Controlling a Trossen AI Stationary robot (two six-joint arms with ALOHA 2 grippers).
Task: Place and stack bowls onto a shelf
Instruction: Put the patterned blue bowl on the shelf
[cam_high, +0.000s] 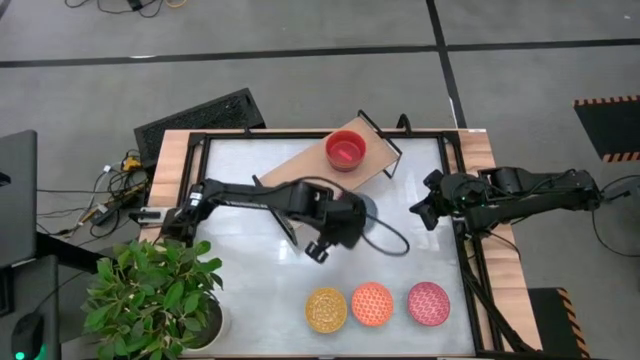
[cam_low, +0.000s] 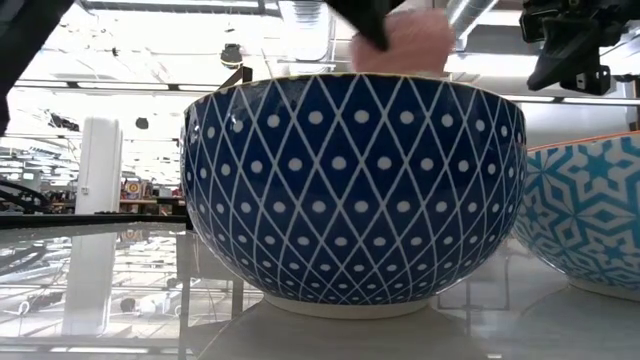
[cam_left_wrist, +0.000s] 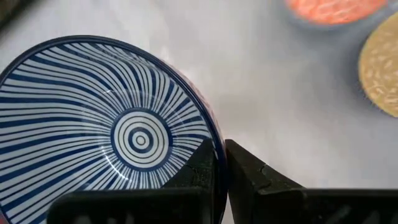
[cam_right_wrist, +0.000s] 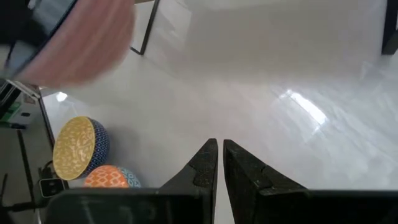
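We see the left gripper pinched shut on the rim of a blue-and-white striped bowl, one finger inside, one outside, near centre of the high view. The bowl is lifted off the bench. The right gripper waits right of centre in the high view, nearly closed, holding nothing.

The red bowl already sits on the shelf, upper centre of the high view. Yellow bowl, orange bowl and pink bowl stand in a row along the lower right. In the low view a dark blue diamond-patterned bowl fills the frame, with a lighter blue starred bowl at right.

Our judgement: these look glazed and rigid, so slippery, chippable, fairly heavy for a rim pinch. A one-point rim grip lets the bowl swing; grip deep over the rim, move slowly, and set down gently when nesting into the red one.
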